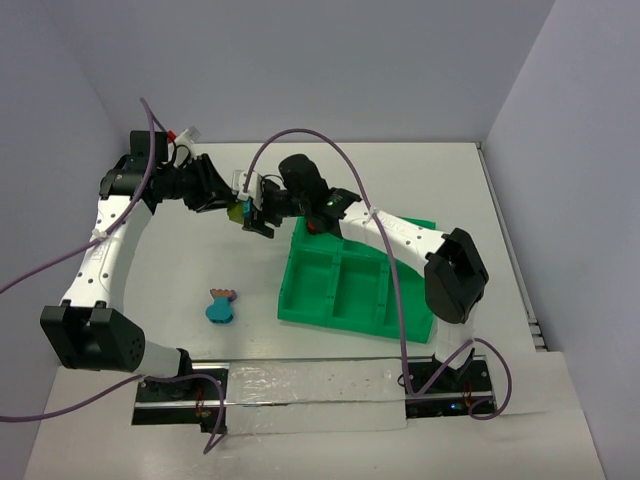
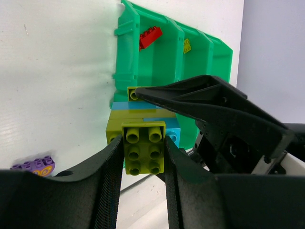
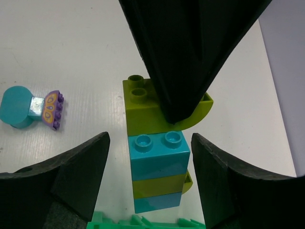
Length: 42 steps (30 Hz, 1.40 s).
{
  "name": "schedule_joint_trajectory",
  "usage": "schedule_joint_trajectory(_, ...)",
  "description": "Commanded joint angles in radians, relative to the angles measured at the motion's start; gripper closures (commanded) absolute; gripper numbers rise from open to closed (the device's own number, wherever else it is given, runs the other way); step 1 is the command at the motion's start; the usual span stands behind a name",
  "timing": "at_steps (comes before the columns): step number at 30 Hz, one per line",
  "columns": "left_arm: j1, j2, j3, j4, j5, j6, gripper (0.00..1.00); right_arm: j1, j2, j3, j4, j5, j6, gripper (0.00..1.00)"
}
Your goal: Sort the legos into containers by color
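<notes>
My left gripper [image 2: 143, 145] is shut on the yellow-green end of a stack of legos [image 2: 143, 148], held in the air left of the tray. The stack [image 3: 157, 152] alternates yellow-green and cyan bricks. My right gripper [image 3: 150, 160] is open, its fingers on either side of the upper cyan brick with a gap on each side. From above, the left gripper [image 1: 222, 198] and right gripper [image 1: 262, 216] meet at the stack [image 1: 239, 211]. The green tray of containers [image 1: 300, 300] holds a red lego [image 2: 150, 37] and a yellow one [image 2: 187, 46].
A loose cluster with a cyan round piece and a purple brick [image 1: 221, 305] lies on the table left of the tray, also seen as a cluster [image 3: 29, 109] in the right wrist view. Grey walls enclose the table on three sides.
</notes>
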<state>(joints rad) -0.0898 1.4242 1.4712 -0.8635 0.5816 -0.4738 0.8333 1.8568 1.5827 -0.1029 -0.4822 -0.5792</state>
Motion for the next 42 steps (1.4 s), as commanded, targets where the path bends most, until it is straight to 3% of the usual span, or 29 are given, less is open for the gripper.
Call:
schedule_joint_trajectory(1,-0.005,-0.033,0.035,0.029,0.043,0.011,1.00,-0.003,-0.004,-0.012,0.066,-0.007,0.020,0.29)
schedule_joint_trajectory(4,-0.007,-0.034,0.033,0.031,0.042,0.008,1.00,-0.003,0.001,-0.010,0.077,-0.007,0.029,0.42)
schedule_joint_trajectory(11,-0.008,-0.033,0.026,0.035,0.033,0.008,1.00,-0.012,-0.001,0.013,0.091,-0.031,0.074,0.99)
schedule_joint_trajectory(34,0.003,-0.072,0.098,0.067,-0.101,-0.044,1.00,-0.062,-0.092,-0.143,0.176,-0.003,0.136,1.00)
schedule_joint_trajectory(42,0.009,-0.067,0.122,0.084,-0.105,-0.065,1.00,-0.106,-0.184,-0.164,0.213,0.085,0.171,1.00)
